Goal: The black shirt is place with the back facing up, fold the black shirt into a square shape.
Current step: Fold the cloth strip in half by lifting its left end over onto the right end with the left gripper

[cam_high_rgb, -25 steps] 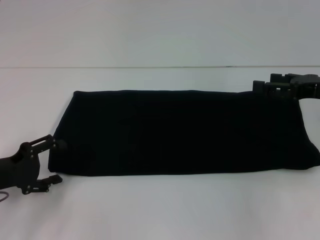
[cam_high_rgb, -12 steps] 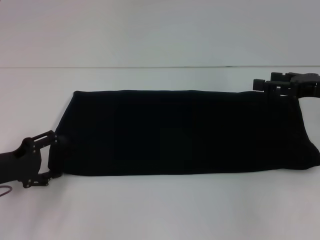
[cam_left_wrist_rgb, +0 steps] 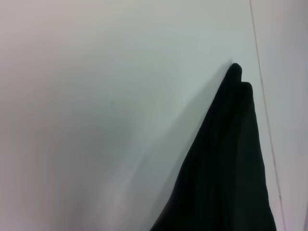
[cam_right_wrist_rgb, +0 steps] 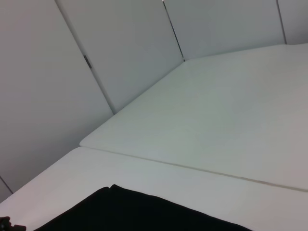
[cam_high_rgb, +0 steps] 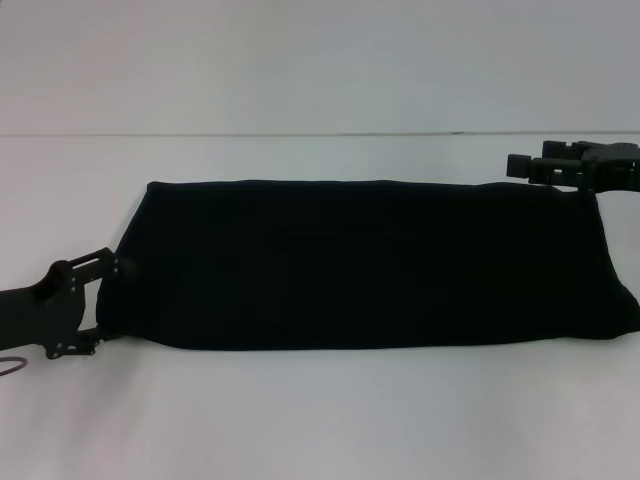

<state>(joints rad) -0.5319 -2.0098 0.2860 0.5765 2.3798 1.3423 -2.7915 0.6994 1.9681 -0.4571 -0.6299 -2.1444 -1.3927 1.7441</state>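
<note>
Shirt [cam_high_rgb: 370,265]: black, no print showing; lies flat on the white bench [cam_high_rgb: 320,420] as one long folded band running left to right across the middle of the head view. Far edge straight; near edge straight, with a slight bulge at the right end, which reaches the edge of the picture. Left end slants outward from the far corner to the near corner. In the left wrist view the shirt [cam_left_wrist_rgb: 231,173] shows as a narrowing dark wedge of at least two stacked layers ending in a tip against the bench [cam_left_wrist_rgb: 96,120]. In the right wrist view one corner of the shirt [cam_right_wrist_rgb: 134,211] lies on the bench [cam_right_wrist_rgb: 216,139], with pale wall panels [cam_right_wrist_rgb: 72,57] behind.

Left hand [cam_high_rgb: 98,302]: low at the shirt's near-left corner, at bench level. Fingers spread apart, one [cam_high_rgb: 95,260] by the left edge, the other [cam_high_rgb: 82,346] at the near corner; the shirt's edge sits between them. Whether they touch the cloth cannot be told.

Right hand [cam_high_rgb: 520,167]: at the shirt's far-right corner, just above the far edge. Its fingers are apart, and it does not have hold of the cloth.
</note>
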